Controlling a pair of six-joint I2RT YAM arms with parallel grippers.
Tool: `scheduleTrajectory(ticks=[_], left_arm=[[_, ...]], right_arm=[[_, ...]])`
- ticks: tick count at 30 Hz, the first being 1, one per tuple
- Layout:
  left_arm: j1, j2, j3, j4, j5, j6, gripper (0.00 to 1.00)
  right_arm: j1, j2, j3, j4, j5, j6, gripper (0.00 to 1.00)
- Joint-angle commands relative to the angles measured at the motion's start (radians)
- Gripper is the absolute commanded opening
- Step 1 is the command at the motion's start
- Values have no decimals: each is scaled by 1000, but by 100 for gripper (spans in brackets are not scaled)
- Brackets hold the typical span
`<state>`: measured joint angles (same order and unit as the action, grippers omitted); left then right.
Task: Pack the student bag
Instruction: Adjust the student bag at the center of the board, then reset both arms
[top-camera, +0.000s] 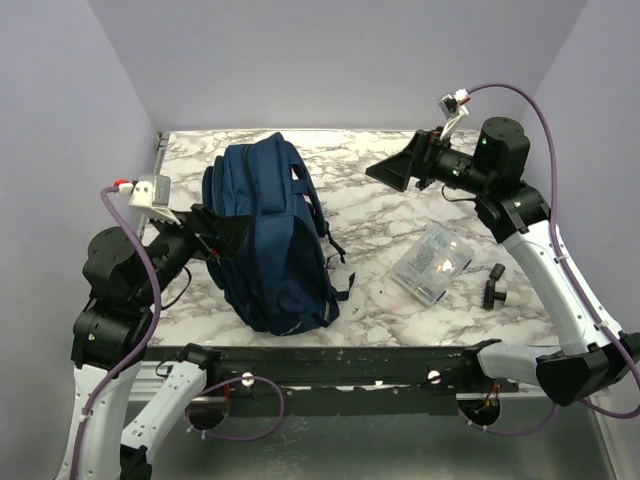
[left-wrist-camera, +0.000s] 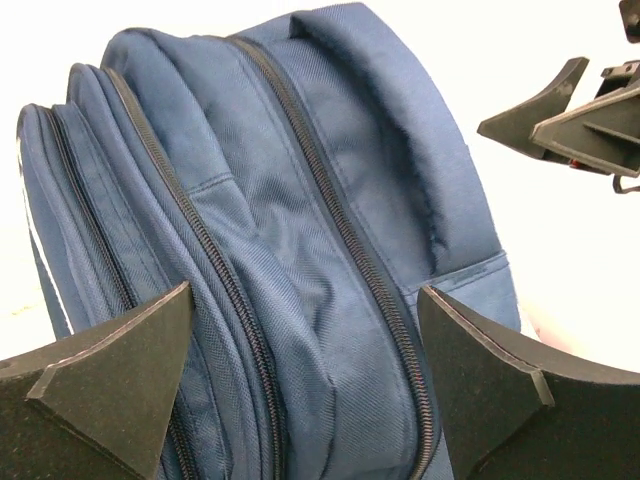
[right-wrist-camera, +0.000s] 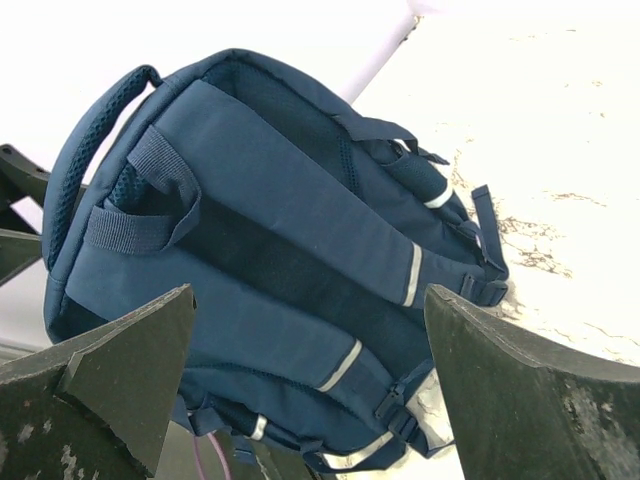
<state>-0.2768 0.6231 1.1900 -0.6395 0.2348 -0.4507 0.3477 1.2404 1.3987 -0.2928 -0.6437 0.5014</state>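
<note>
**Top view.** The large navy blue fabric backpack (top-camera: 270, 240) sat left of centre on the white marble-patterned table (top-camera: 380, 215), partly masked by the left gripper (top-camera: 222, 236) just in front of it.

**Left wrist.** The jaws stood wide and empty. The bag's lower part was cut off.

**Right wrist.** The right gripper (right-wrist-camera: 310, 290), wide and empty, faced the strap side. The bag's bottom edge was hidden behind its fingers.

Student bag (top-camera: 270, 235) left of centre on the surface (top-camera: 370, 215); pouch (top-camera: 432, 263) to its right, small part (top-camera: 494, 285) further right. Left claw (top-camera: 215, 233) against the bag's left side; right claw (top-camera: 395, 172) behind the pouch.
</note>
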Motion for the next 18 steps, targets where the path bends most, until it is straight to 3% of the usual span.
scheduleTrajectory(ticks=[1,5,12,18], left_arm=[[1,-7,107,-25,-49,49,94],[1,1,185,-49,-87,83,94],[1,21,338,-66,-170,163,94],[1,13,286,-55,-152,146,94]], right_arm=[[7,-39,-9,-26,67,-23,100],[7,-66,-3,-38,156,-31,100],[6,-159,31,-105,493,-96,100],[7,-236,18,-76,560,-121,100]])
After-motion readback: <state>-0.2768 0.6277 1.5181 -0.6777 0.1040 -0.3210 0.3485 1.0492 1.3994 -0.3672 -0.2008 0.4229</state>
